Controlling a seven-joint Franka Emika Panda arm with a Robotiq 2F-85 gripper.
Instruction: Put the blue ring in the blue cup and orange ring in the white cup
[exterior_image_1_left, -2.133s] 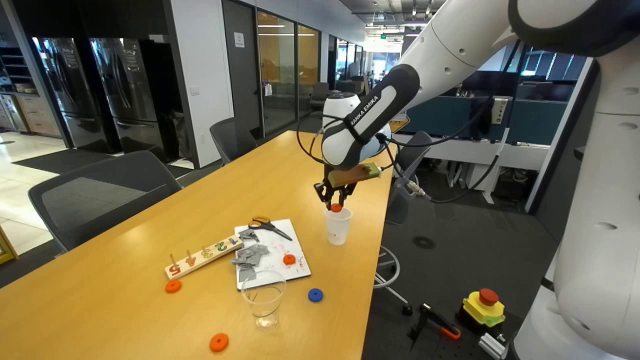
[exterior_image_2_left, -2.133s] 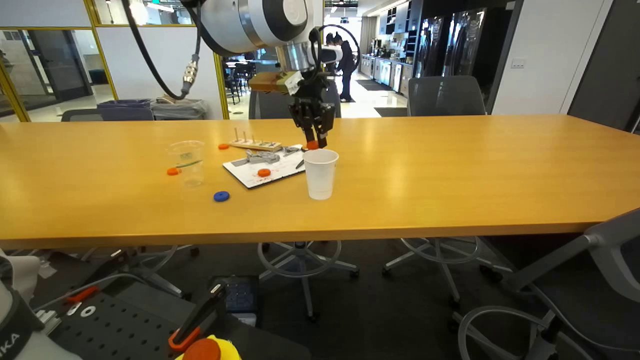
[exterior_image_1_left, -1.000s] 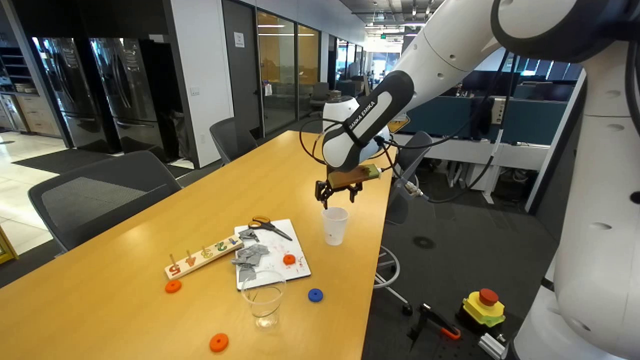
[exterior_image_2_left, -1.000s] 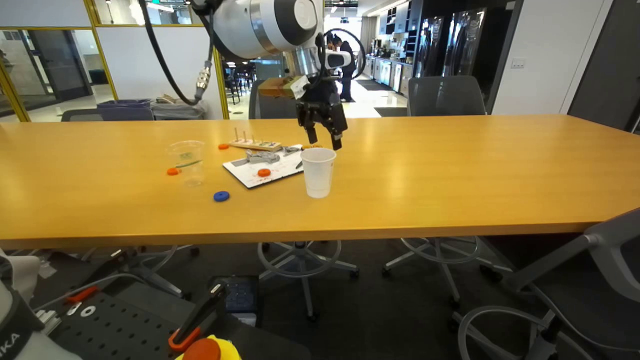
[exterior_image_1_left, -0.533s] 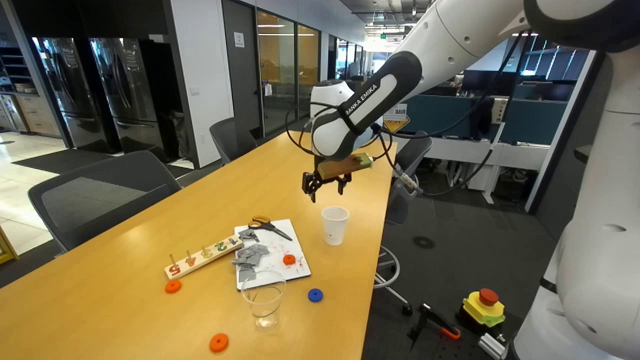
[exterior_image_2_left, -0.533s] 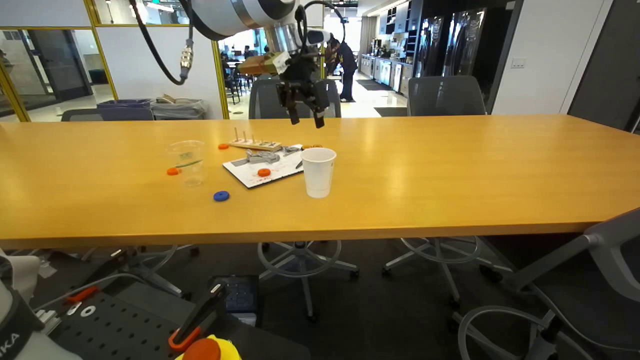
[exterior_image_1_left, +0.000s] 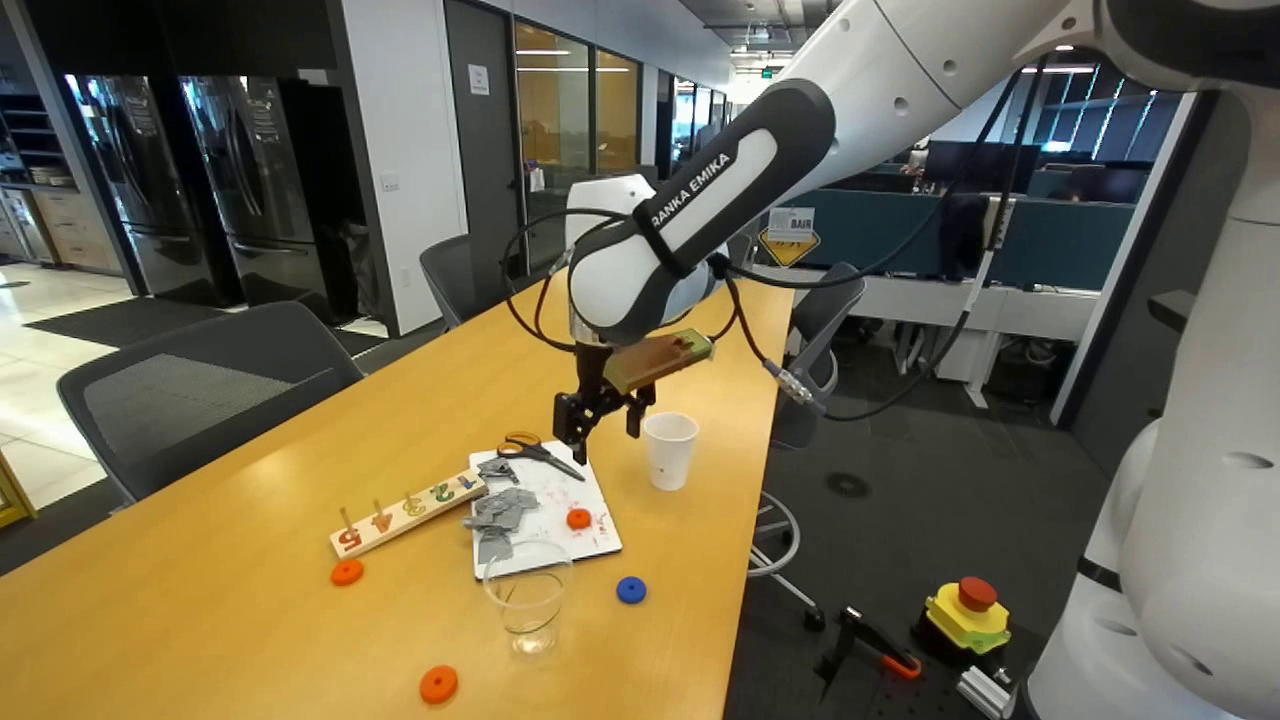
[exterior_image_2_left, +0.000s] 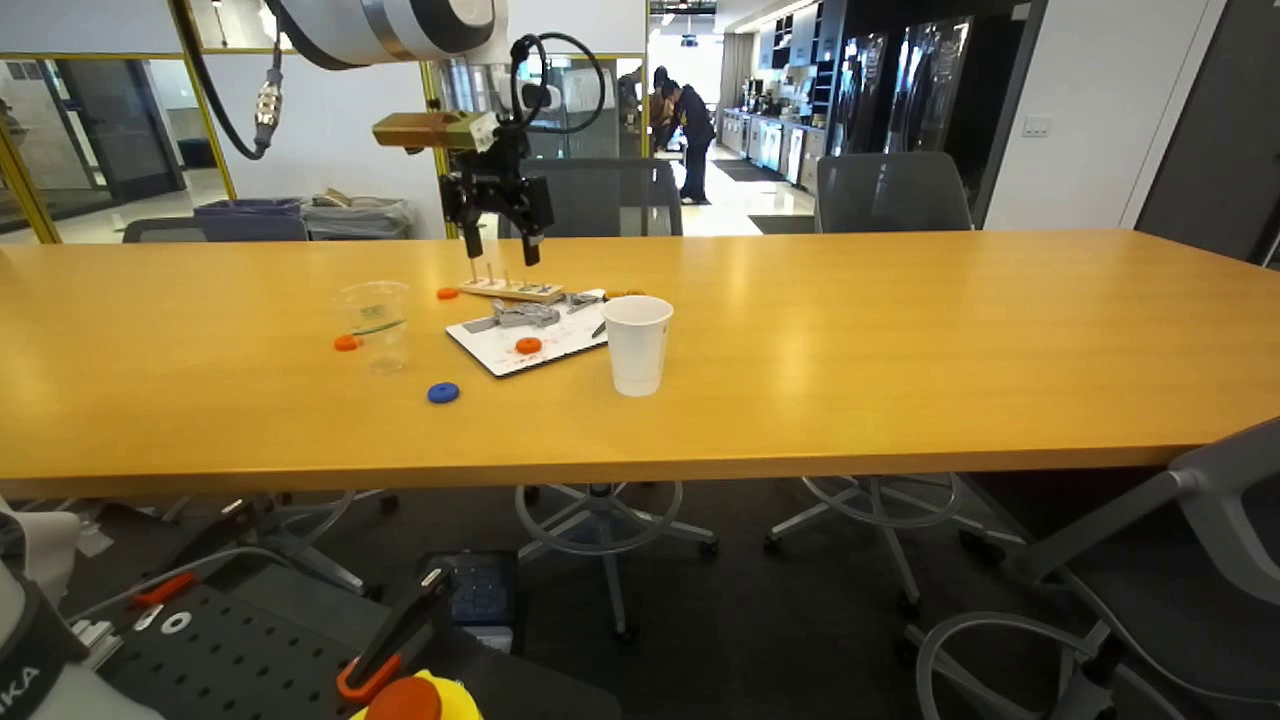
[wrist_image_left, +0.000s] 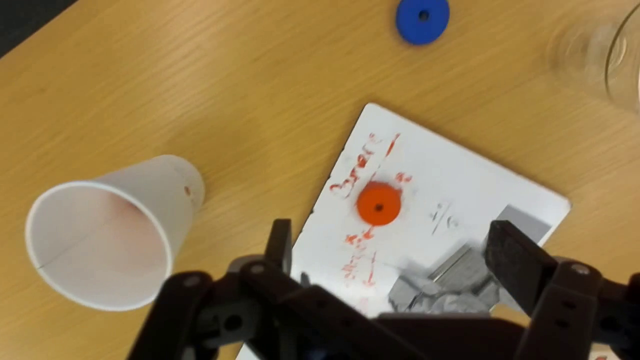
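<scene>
Empty, jaws spread wide, the tool (exterior_image_1_left: 607, 442) hangs above the bench (exterior_image_1_left: 250, 630) near the board (exterior_image_1_left: 553, 503), presumably because the orange tint inside the white cup (wrist_image_left: 120, 220) means its ring is delivered. The blue ring (exterior_image_1_left: 631, 590) lies flat near the clear cup (exterior_image_1_left: 530, 607), which could crowd the pick; scissors (exterior_image_1_left: 546, 458) and another orange ring (exterior_image_1_left: 578, 519) lie on the board.

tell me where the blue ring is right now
In an exterior view, the blue ring lies on the table, to the right of the clear cup, just below the lower right corner of the whiteboard.
</scene>
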